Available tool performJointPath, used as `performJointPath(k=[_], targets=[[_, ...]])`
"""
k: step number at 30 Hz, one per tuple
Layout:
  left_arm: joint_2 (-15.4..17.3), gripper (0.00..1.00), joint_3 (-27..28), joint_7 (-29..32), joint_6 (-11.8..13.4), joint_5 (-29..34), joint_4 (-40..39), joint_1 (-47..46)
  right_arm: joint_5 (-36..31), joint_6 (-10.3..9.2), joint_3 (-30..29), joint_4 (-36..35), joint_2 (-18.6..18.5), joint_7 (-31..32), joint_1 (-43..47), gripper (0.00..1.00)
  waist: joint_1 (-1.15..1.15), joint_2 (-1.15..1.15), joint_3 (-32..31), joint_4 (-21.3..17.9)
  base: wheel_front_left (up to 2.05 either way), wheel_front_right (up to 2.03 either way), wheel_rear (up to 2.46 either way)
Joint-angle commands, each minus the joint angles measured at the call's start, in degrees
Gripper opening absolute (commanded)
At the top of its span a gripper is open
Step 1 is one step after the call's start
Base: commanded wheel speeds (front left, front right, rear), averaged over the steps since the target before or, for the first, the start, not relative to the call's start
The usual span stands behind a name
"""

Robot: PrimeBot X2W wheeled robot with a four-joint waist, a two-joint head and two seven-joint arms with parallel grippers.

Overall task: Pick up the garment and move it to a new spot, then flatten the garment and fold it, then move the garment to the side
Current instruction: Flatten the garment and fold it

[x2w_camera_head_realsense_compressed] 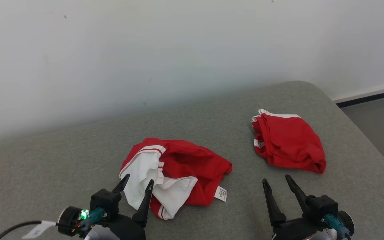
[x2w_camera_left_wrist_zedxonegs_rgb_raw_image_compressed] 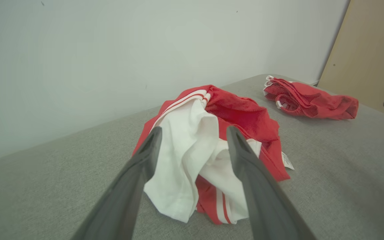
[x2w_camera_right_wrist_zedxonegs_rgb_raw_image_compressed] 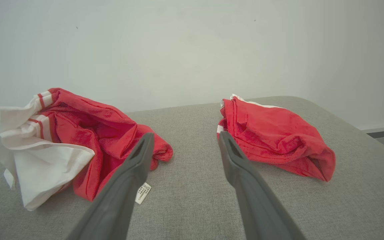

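A crumpled garment [x2w_camera_head_realsense_compressed: 178, 168], red with white panels and thin red-and-white stripes along its trim, lies bunched on the grey fabric surface [x2w_camera_head_realsense_compressed: 62, 166] near the middle of the head view. A small white care label [x2w_camera_head_realsense_compressed: 221, 193] pokes out from its near right edge and lies flat on the grey cloth; rows of tiny print cover it, too small to read. The left gripper [x2w_camera_head_realsense_compressed: 138, 179] hovers just in front of the garment's white part with its two dark fingers spread apart and nothing between them. The right gripper [x2w_camera_head_realsense_compressed: 276, 179] is likewise spread wide and empty, above bare surface between the two pieces of clothing. A second, folded red garment [x2w_camera_head_realsense_compressed: 290, 143] with white edging sits well apart, toward the far right of the surface, close to its rounded corner. A white tag [x2w_camera_head_realsense_compressed: 38, 229] hangs on the cable by the left wrist; its marking is illegible. A plain pale wall [x2w_camera_head_realsense_compressed: 178, 50] rises behind.
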Motion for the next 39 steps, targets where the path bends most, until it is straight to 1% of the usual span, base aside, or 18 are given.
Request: performJointPath(k=[1,5,6,8,12,13,14,15,20,26,32,37,39], targets=[[0.33,1.00,0.01,0.58,0.02,0.16,1.65,-1.83,-0.43,-0.12,-0.05,0.21,0.39,-0.19,-0.90,1.00,-0.01,0.00,1.93,-3.30,0.00,0.00,0.00],[0.47,1.00,-0.12,1.35,0.85,0.80,5.55,-4.52,-0.87,-0.12,0.03,0.98,0.86,-0.20,-2.28,1.00,-0.01,0.00,2.98,-5.42,0.00,0.00,0.00],[0.37,1.00,0.47,1.30,1.87,0.91,7.05,-5.49,-0.89,-0.12,0.03,1.46,1.02,-0.20,-2.86,1.00,-0.01,0.00,3.44,-6.24,0.00,0.00,0.00],[0.30,1.00,0.60,1.03,2.29,0.93,7.66,-5.93,-0.96,-0.12,-0.02,1.68,1.07,-0.19,-3.15,1.00,-0.01,0.00,3.62,-6.59,0.00,0.00,0.00],[0.23,1.00,1.34,-0.09,4.08,1.27,9.86,-7.36,-0.98,-0.12,0.13,2.28,1.24,-0.20,-3.95,1.00,-0.01,0.00,4.12,-7.47,0.00,0.00,0.00],[0.13,0.89,1.61,-0.49,4.50,1.13,10.37,-7.65,-0.57,-0.12,0.27,1.88,1.26,-0.20,-3.44,1.00,-0.01,0.00,4.19,-7.68,0.00,0.00,0.00],[0.02,0.31,1.72,-0.67,4.75,0.96,10.84,-8.00,-0.30,-0.12,0.32,1.48,1.25,-0.20,-2.99,1.00,-0.01,0.00,4.22,-7.79,0.00,0.00,0.00],[-0.02,0.00,1.67,-0.73,4.66,0.86,11.27,-8.32,-0.19,-0.12,0.37,1.13,1.25,-0.20,-2.71,1.00,-0.01,0.00,4.24,-7.88,0.00,0.00,0.00],[-0.06,0.00,1.42,-1.73,4.05,0.49,12.79,-10.52,-0.22,-0.12,0.35,-0.12,1.26,-0.20,-1.45,1.00,-0.01,0.00,4.01,-7.79,0.00,0.00,0.00],[-0.94,0.00,0.70,-4.96,3.11,1.28,10.77,-17.81,-0.38,-0.12,0.68,-1.84,1.02,-0.19,0.06,1.00,-0.01,0.00,3.29,-6.94,0.00,0.00,0.00],[-2.15,0.00,-0.71,-6.15,2.00,2.30,5.84,-28.55,-0.20,-0.12,0.96,-3.35,0.05,-0.18,1.47,1.00,-0.01,0.00,2.48,-6.06,0.00,0.00,0.00],[-3.06,0.00,-3.12,-4.96,0.94,3.25,1.22,-35.91,0.02,-0.12,1.41,-4.51,-0.42,-0.18,2.57,1.00,-0.01,0.00,1.89,-5.74,0.00,0.00,0.00],[-3.73,0.00,-3.70,-4.67,0.90,2.64,-0.56,-37.84,0.25,-0.12,1.49,-4.85,-0.70,-0.18,3.10,1.00,-0.01,0.00,1.72,-5.65,0.00,0.00,0.00]])
